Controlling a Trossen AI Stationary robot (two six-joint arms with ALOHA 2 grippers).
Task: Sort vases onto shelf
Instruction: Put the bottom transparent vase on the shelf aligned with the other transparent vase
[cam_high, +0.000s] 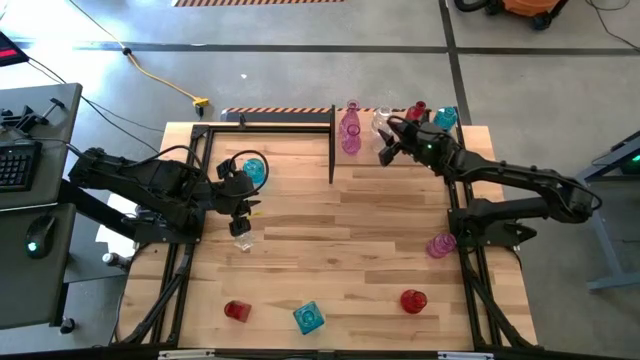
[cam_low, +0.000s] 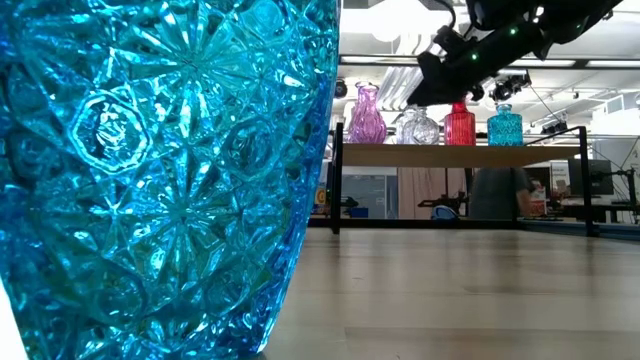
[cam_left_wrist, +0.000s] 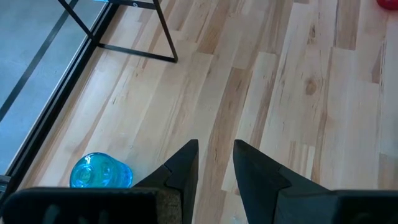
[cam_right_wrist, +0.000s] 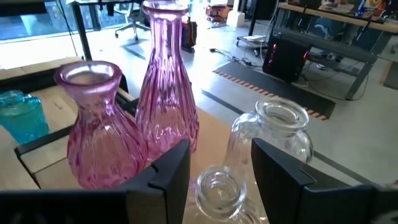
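Step in hand: placing clear vase (cam_right_wrist: 219, 190) on shelf (cam_low: 460, 154). Right claw (cam_right_wrist: 219, 168) part-open, vase between fingers beside pink vases (cam_right_wrist: 165, 81), grip unclear. Next: release, lift straight. Left claw (cam_left_wrist: 214, 163) slightly parted, empty.

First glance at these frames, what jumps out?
A cut-glass teal vase sits right up against the low camera and fills nearly half its picture. Behind it, the shelf carries a row of pink, clear, red and teal vases, with the right gripper at the clear ones. The left gripper hovers open over bare table.
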